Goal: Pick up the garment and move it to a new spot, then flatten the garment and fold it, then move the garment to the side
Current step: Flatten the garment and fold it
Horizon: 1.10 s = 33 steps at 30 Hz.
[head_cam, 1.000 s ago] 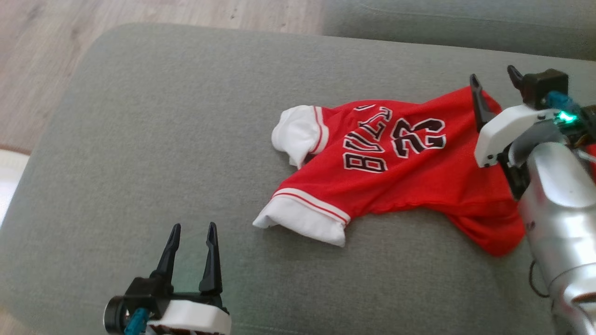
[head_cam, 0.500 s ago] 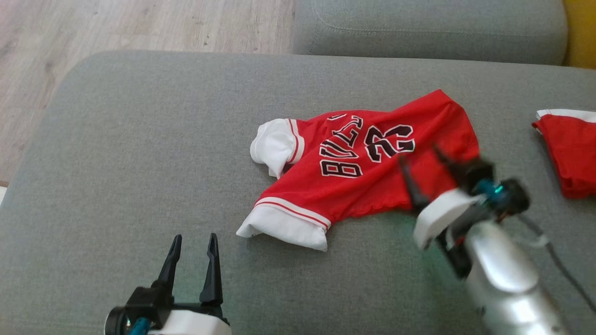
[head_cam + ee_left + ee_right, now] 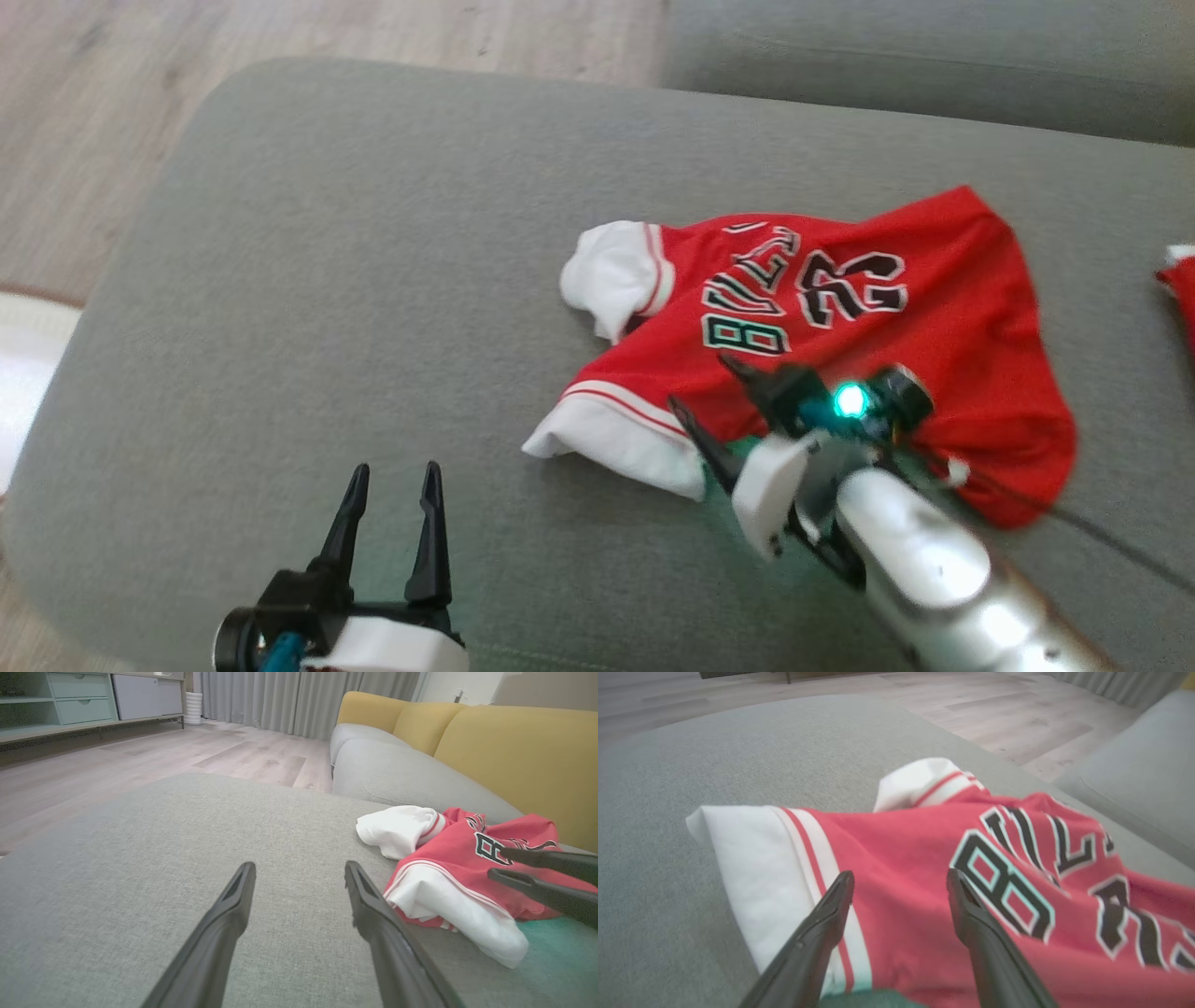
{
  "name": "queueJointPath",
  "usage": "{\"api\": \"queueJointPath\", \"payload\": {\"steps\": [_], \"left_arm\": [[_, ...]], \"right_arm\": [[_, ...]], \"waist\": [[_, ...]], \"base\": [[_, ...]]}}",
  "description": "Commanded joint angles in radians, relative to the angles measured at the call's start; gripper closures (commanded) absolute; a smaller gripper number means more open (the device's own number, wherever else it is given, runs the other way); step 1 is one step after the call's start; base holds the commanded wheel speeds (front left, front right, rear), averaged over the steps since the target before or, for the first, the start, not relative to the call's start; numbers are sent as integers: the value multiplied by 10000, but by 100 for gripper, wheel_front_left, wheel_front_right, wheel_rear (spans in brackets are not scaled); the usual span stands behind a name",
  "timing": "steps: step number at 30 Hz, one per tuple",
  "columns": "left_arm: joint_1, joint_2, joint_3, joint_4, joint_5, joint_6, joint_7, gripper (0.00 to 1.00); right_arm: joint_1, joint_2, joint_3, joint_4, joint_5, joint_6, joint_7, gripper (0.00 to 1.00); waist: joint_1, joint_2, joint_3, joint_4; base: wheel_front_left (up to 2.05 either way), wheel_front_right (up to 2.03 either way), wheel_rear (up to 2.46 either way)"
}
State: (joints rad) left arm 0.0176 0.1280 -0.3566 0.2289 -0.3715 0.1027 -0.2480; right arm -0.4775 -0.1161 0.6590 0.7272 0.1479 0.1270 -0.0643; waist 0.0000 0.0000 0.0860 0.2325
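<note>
The garment (image 3: 840, 327) is a red jersey with white sleeve cuffs and black lettering, lying rumpled on the grey sofa seat (image 3: 373, 280). It also appears in the left wrist view as the garment (image 3: 467, 858) and close up as the garment (image 3: 948, 882) in the right wrist view. My right gripper (image 3: 700, 387) is open, hovering over the jersey's near edge beside the white cuff, with nothing between its fingers. In the right wrist view that gripper (image 3: 900, 877) points at the red cloth. My left gripper (image 3: 394, 471) is open over bare cushion, left of the jersey, seen from its wrist as the left gripper (image 3: 300, 868).
A second red and white cloth (image 3: 1178, 280) peeks in at the right edge. Another grey cushion (image 3: 934, 56) lies behind, with yellow backrests (image 3: 514, 742). Wooden floor (image 3: 93, 112) lies left of the seat's rounded edge.
My right gripper has swung from the jersey's far right end down and left to its near edge by the white cuff. The head camera has shifted. The left gripper stays put.
</note>
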Motion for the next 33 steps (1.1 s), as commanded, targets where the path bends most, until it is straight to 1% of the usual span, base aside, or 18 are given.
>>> {"api": "queueJointPath", "payload": {"steps": [1,3,4,6,11,12,13,14,15,19,22,27,30,33], "left_arm": [[-490,31,274,-254,-76,18,-74,0],[-511,-18,263,-224,-96,4,-84,0],[-544,-75,250,-188,-108,-9,-95,0],[-565,-129,248,-141,-123,-23,-105,0],[-542,-228,301,-17,-157,-64,-124,0],[-531,-243,314,0,-158,-79,-127,0],[-524,-259,331,14,-157,-87,-129,0],[-521,-275,344,25,-152,-98,-131,0],[-523,-291,362,26,-144,-106,-132,0],[-488,-370,518,-39,-83,-136,-135,0],[-459,-414,587,-47,-35,-180,-135,0],[-464,-479,649,-25,64,-263,-136,0],[-473,-509,674,-8,122,-318,-136,0],[-501,-540,687,18,174,-369,-136,0]], "right_arm": [[-646,-10,219,-246,61,37,-9,0],[-981,-107,552,-22,50,37,108,0],[-1207,-212,934,402,119,37,537,0],[-1380,-324,1362,808,263,37,1002,0],[-1709,-615,2121,1543,882,37,1867,0],[-1775,-663,2186,1621,1013,37,1893,7],[-1841,-706,2226,1695,1128,37,1889,51],[-1905,-746,2242,1769,1230,37,1876,74],[-1969,-780,2227,1843,1327,37,1854,100],[-2382,-923,2070,1991,1529,37,1450,100],[-2762,-1011,1645,1954,1535,37,959,100],[-3353,-1106,423,2048,1576,37,184,100],[-3605,-1091,-321,2275,1693,37,36,100],[-3791,-1165,-845,2782,1646,37,219,100]], "waist": [[0,0,166,300],[0,0,246,535],[0,0,297,781],[0,0,327,1009],[0,0,386,1372],[0,0,399,1412],[0,0,408,1437],[0,0,419,1455],[0,0,428,1465],[0,0,476,1376],[0,0,491,1261],[0,0,507,1136],[0,0,526,1110],[0,0,562,1116]], "base": [[0,0,0],[0,0,0],[0,0,0],[0,0,0],[0,0,0],[0,0,0],[0,0,0],[0,0,0],[0,0,0],[0,0,0],[0,0,0],[0,0,0],[0,0,0],[0,0,0]]}}
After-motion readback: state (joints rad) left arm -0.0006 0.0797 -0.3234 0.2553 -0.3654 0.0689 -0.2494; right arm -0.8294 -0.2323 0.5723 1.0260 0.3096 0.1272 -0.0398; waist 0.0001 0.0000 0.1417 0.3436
